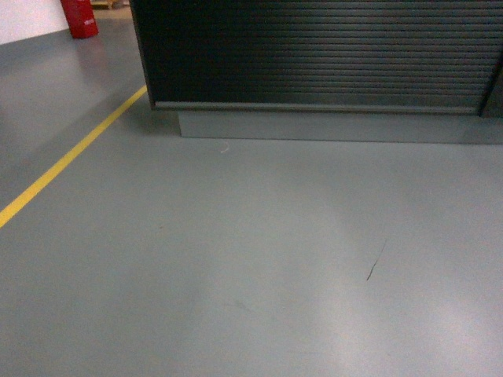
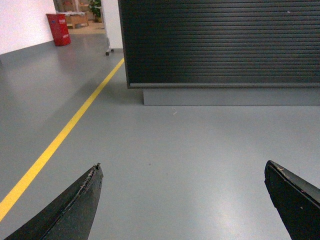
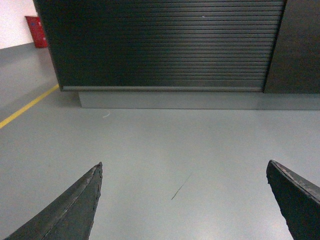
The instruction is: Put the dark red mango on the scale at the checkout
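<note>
The checkout [image 1: 322, 55] fills the top of the head view, a dark counter with a ribbed, slatted front on a grey plinth [image 1: 338, 126]. Both wrist views face the checkout [image 2: 220, 42] [image 3: 165, 45] from low over the grey floor. My left gripper [image 2: 183, 167] is open, nothing between its black fingers. My right gripper [image 3: 185, 166] is open too and holds nothing. The dark red mango and the scale are out of view. Neither gripper shows in the head view.
A yellow floor line [image 1: 71, 153] [image 2: 65, 132] runs along the left past the counter's corner. A red bin [image 1: 78, 17] [image 2: 59, 29] stands far back on the left by a white wall. A dark scuff [image 1: 376, 261] marks the floor.
</note>
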Robot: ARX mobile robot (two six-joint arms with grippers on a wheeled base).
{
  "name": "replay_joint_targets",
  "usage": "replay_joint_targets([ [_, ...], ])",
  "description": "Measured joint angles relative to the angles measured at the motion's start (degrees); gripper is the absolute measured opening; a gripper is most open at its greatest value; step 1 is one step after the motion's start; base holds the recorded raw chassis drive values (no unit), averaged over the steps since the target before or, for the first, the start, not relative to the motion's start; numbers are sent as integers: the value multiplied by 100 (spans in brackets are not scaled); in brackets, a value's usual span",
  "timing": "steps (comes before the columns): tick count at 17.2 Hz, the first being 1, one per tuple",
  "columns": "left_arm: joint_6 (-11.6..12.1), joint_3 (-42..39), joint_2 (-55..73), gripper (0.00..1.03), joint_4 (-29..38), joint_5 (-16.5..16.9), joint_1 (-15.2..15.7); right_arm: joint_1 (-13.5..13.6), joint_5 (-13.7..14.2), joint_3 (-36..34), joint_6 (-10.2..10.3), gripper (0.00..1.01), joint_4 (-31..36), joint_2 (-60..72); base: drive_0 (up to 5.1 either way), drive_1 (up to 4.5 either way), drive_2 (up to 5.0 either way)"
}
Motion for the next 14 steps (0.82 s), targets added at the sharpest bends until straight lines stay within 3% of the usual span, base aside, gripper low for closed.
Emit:
replay_joint_targets([
  [14,0,0,0,98,2,0,0,0,-7,0,0,98,-11,2,9,204,-186],
])
